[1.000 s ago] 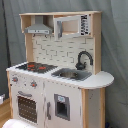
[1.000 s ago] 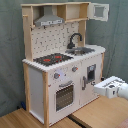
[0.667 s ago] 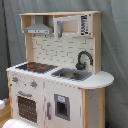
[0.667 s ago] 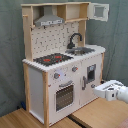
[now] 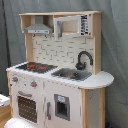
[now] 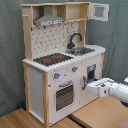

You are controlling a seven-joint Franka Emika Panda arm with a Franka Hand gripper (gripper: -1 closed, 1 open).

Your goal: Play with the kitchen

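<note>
gripper [image 6: 90, 88] | nearer the kitchen [image 6: 60, 65] front than before | grip unclear

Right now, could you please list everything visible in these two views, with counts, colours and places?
kitchen: one, white and light wood, centre of both exterior views
hob: one, black with red rings, on the counter
sink: one, grey, in the counter beside the hob
tap: one, black, behind the sink
hood: one, grey, above the hob
oven door: one, white with dark window, below the hob
upper cabinet door: one, white-framed, swung open in the second exterior view
curtain: grey, behind
gripper: one, white, close to the lower front door
</note>
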